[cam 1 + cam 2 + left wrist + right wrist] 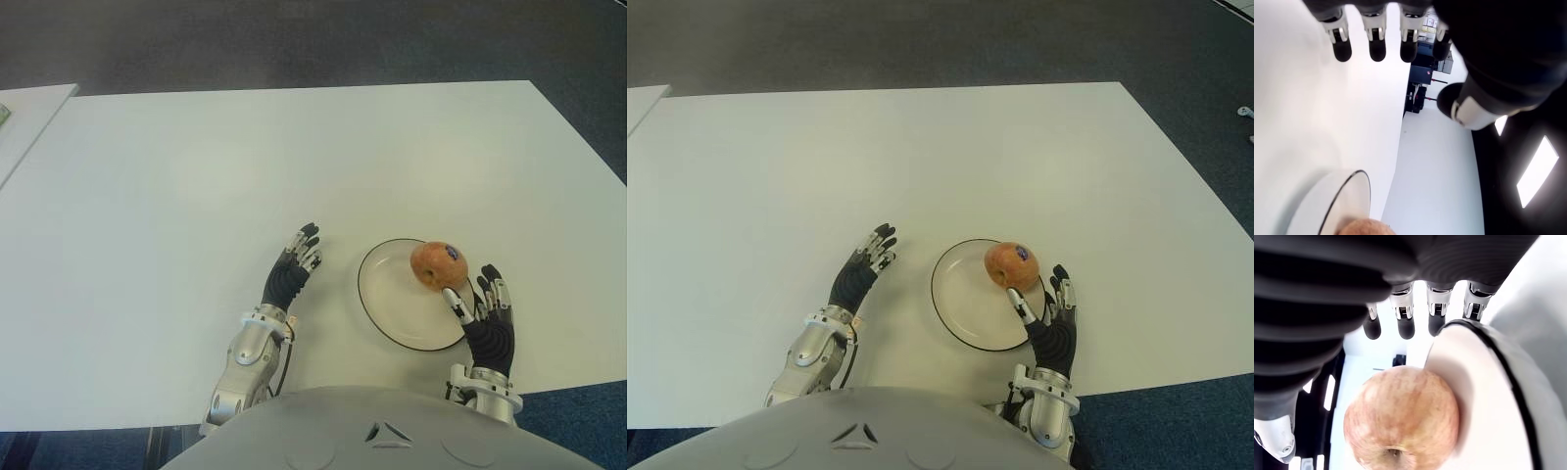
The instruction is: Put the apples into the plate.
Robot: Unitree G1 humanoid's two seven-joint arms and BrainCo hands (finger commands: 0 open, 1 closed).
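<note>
Apple (438, 265): one only in view, reddish-orange with a dark sticker on top. It sits inside the plate (392, 308), toward the far right part of the dish, close to the rim. It appears to bear on the plate itself, not on any finger. Judged placed.

Plate: white, thin dark rim, flat on the desk (196, 176), directly before the robot's torso and slightly to its right. This position keeps it within short reach of either arm.

Right hand (487, 315): just beside the apple on its near right side, over the plate's near right edge. Fingers extended and spread, thumb out toward the fruit; the right wrist view shows the fingertips (1406, 328) straight and beyond the apple, not wrapped round it. Holds nothing. The posture reads as a release, the palm opened so the fruit can settle.

Left hand (294, 269): idle, just left of the plate, fingers straight and relaxed, nothing in it.

No other apple shows on the desk. Task appears near complete.
</note>
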